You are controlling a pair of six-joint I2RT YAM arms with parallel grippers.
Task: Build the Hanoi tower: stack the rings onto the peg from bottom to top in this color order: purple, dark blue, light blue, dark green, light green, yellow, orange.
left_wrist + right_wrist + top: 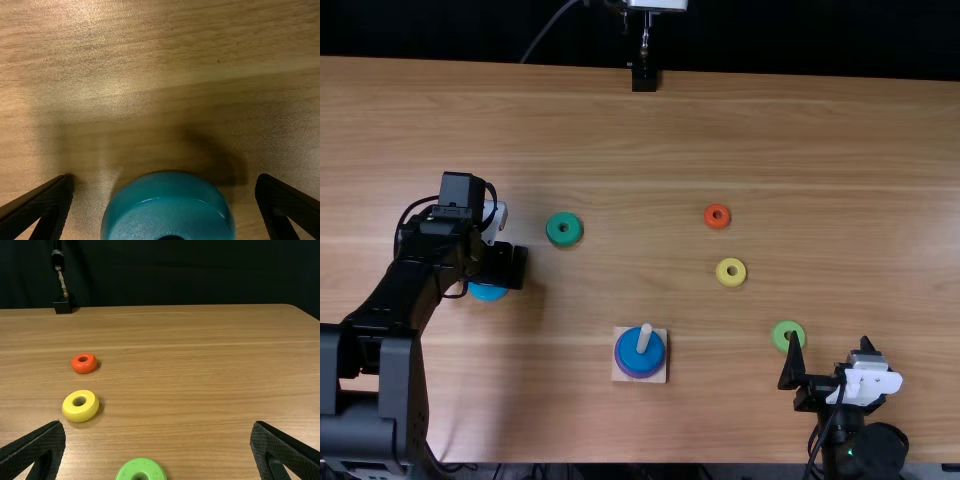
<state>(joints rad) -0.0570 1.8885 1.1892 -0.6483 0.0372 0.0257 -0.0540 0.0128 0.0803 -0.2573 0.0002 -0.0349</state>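
Observation:
My left gripper is low over the light blue ring, partly covering it. In the left wrist view that ring lies between the spread fingers of my left gripper, apart from both. On the wooden base, the peg carries a purple ring below a dark blue ring. My right gripper stands open and holds nothing, close to the light green ring; in its wrist view, the fingers of my right gripper are wide apart on either side of the light green ring.
A dark green ring lies right of the left gripper. Farther right are the orange ring and, nearer the front, the yellow ring. A black stand is at the table's far edge.

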